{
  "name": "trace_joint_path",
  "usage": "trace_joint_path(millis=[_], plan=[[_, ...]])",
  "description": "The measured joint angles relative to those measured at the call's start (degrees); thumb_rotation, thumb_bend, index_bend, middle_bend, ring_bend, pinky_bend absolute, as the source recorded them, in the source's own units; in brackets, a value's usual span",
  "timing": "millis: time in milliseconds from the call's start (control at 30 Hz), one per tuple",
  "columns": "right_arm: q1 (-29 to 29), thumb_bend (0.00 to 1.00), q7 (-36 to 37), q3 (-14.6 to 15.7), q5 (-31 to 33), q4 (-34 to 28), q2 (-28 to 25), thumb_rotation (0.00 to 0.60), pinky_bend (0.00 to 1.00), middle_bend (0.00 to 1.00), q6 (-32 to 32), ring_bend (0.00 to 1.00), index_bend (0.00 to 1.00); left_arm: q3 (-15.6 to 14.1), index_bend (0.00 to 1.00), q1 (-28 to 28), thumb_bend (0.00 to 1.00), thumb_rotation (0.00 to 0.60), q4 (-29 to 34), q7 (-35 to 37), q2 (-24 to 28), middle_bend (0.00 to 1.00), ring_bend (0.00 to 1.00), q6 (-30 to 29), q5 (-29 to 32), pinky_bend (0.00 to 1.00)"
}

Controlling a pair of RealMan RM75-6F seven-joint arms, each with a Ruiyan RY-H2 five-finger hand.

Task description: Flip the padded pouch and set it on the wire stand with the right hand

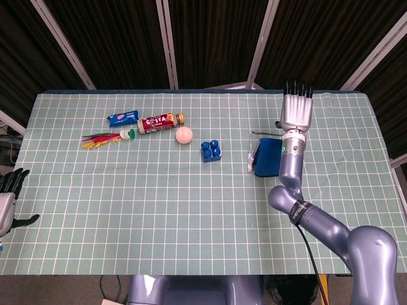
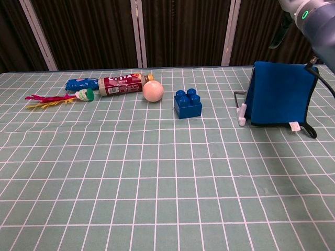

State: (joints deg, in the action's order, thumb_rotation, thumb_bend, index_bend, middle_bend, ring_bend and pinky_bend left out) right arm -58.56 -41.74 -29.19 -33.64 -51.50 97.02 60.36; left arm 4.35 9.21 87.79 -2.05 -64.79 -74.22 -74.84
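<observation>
A green gridded cloth covers the tabletop (image 1: 191, 210). The right arm (image 1: 299, 210) reaches up from the near right corner, and the right hand (image 1: 297, 109) hangs over the far right part of the tabletop, fingers straight and a little apart, holding nothing; the chest view shows only its wrist and dark thumb at the top right. The left hand (image 1: 9, 190) sits at the near left edge, dark fingers spread loosely, empty. The blue pouch (image 2: 280, 94) stands upright on the wire stand (image 2: 241, 107) toward the right edge, leaning against the stand's upright wire, with a small white tag at its lower hem and a dark strap trailing to its right. Left of the stand, near the middle of the tabletop, is a blue block (image 2: 188, 103) with round studs. Further left toward the far edge lie a pale ball (image 2: 153, 91), a bottle (image 2: 123, 83) on its side with a red label, a blue snack packet (image 2: 81, 83) touching the bottle's end, and a shuttlecock (image 2: 60, 98) with red and yellow feathers pointing to the left edge
</observation>
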Motion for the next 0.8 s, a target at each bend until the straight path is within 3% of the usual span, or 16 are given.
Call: trace_joint_path(millis=[167, 467, 567, 800], plan=[[1.8, 0.00, 1.2, 0.4, -1.8, -5.5, -2.6, 0.600, 0.00, 0.00, 1.8, 0.00, 0.00, -0.2, 0.00, -0.2, 0.00, 0.600, 0.4, 0.8, 0.4, 0.00, 0.00, -0.7, -1.1, 0.00], [12.3, 0.00, 8.5, 4.2, -12.0, -28.7, -13.8, 0.600, 0.00, 0.00, 10.2, 0.00, 0.00, -1.2, 0.00, -1.2, 0.00, 0.600, 2.1, 2.6, 1.6, 0.00, 0.00, -4.3, -5.6, 0.00], [17.9, 0.00, 13.2, 6.9, -17.9, -36.6, -19.0, 0.600, 0.00, 0.00, 13.6, 0.00, 0.00, -1.5, 0.00, -1.6, 0.00, 0.600, 2.5, 2.7, 1.7, 0.00, 0.00, -5.7, -7.1, 0.00], [28.3, 0.00, 23.7, 15.5, -32.2, -44.6, -28.5, 0.600, 0.00, 0.00, 18.0, 0.00, 0.00, -2.3, 0.00, -2.6, 0.00, 0.600, 3.3, 2.7, 2.0, 0.00, 0.00, -8.5, -10.3, 0.00]])
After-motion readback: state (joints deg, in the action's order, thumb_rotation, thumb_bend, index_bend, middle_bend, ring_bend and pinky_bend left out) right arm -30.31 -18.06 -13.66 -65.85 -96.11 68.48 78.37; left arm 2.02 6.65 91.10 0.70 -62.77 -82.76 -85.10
